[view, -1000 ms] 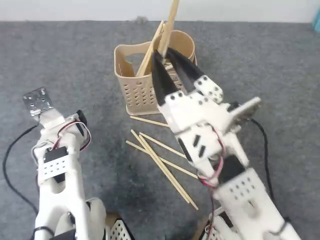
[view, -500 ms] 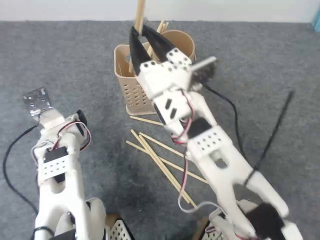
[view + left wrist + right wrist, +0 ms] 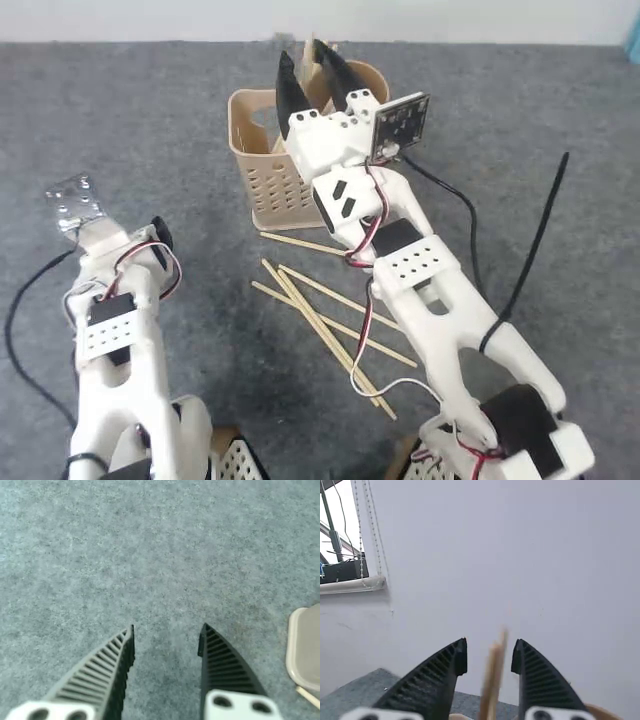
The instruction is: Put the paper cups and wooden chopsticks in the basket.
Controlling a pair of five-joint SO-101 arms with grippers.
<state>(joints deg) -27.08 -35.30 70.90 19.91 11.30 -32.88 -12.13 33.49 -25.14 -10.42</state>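
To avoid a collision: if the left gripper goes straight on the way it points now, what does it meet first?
Probably the bare grey carpet; the open left gripper points at it, with nothing between.

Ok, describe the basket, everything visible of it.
The basket is a tan, plastic-looking tub with rounded corners, an open top and rows of small holes low in its walls. It stands upright on the grey mat. A brown paper cup sits in one end, and a wooden chopstick sticks up out of it between the open fingers of the right tool, above its rim. Loose chopsticks lie on the mat nearby.
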